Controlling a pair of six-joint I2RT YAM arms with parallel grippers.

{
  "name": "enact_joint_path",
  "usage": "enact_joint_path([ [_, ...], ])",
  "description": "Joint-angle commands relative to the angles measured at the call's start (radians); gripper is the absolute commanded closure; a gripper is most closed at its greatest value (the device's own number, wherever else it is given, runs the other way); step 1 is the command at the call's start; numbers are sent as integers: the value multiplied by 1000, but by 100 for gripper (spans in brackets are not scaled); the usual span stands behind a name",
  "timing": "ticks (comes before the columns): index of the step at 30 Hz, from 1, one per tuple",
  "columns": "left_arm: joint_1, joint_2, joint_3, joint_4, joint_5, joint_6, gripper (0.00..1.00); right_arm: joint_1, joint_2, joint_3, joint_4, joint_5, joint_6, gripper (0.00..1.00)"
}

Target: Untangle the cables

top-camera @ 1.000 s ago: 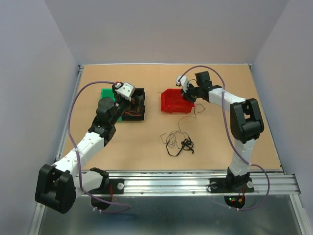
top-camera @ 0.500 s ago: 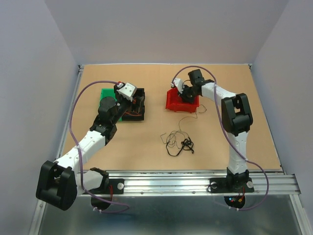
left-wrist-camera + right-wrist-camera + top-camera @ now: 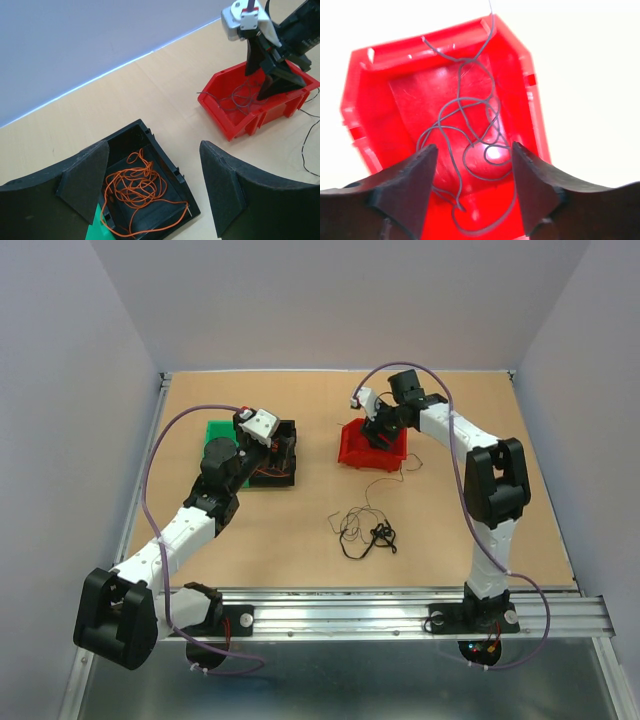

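Both claws open over their bins, knot waiting on the table

The right claw [image 3: 472,150] is hovering with its jaws spread wide and nothing between them, pointing down into the red bin [image 3: 367,100]. Directly beneath its fingertips a grey cable [image 3: 465,130] is lying in loose loops on the bin floor, with one end trailing up over the rim. I'm reading that as a strand only partly in its container, still running out to the knot on the table, and the claw is gripping none of it. From the left wrist view the fingers are sitting just above the wire, clear of it as far as I can tell.

Across from it, the left claw [image 3: 152,150] is also gaping wide and carrying nothing. It is looking down on the black bin [image 3: 172,167] just below, where an orange cable [image 3: 135,185] is lying coiled by itself. One colour per bin is looking like the plan.

Out from both claws, nearer the arm bases, a dark tangle [image 3: 365,530] is sitting on the bare table [image 3: 250,540]. It is well apart from either bin, a small knot with thin loops straying off it. With both claws free, I'm judging the next job to be reaching for that knot. The strands are looking thin and springy, so pinching just one of them is going to be the tricky part.
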Motion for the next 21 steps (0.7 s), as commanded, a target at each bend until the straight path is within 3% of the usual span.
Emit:
enact_joint_path([
  [1,3,-11,26,43,16,9,16,9,-88,37,-7,26,24,31],
  [8,1,-11,26,43,17,10,16,9,-128,61,-4,-44,51,33],
  [12,3,-14,25,43,20,12,16,9,-167,98,36,-78,190,33],
  [15,3,-14,25,43,36,21,16,12,-217,80,106,-164,394,15],
  [17,1,-14,22,41,49,21,16,32,-291,16,195,-195,527,14],
  [19,3,-15,19,41,59,27,16,52,-364,-160,362,-154,602,13],
  [21,3,-17,17,43,72,32,13,85,-495,-292,482,-27,747,9],
])
